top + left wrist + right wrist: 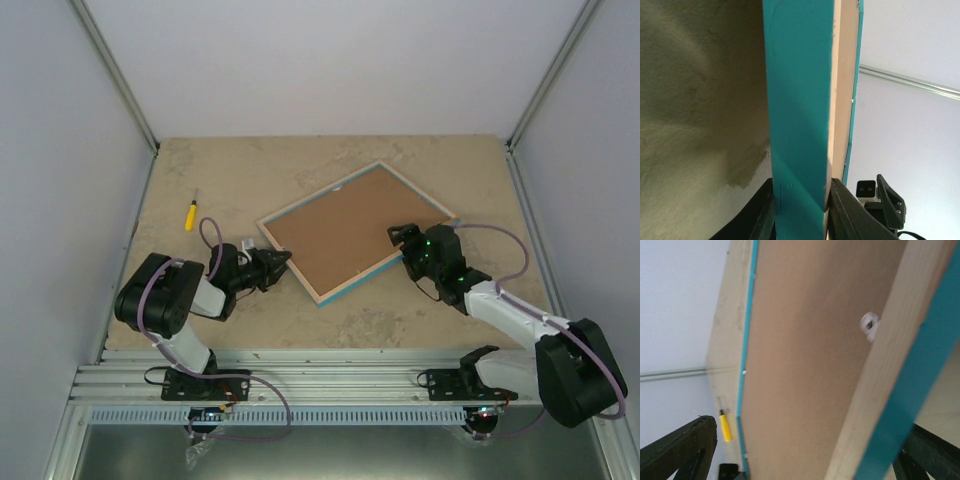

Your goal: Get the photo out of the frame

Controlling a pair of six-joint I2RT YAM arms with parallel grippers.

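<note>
No legible text or markings

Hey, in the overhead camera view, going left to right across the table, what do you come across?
yellow screwdriver → left pincer, shut on the frame's left short side → frame, brown back facing up → right pincer, open at the frame's near-right edge
</note>
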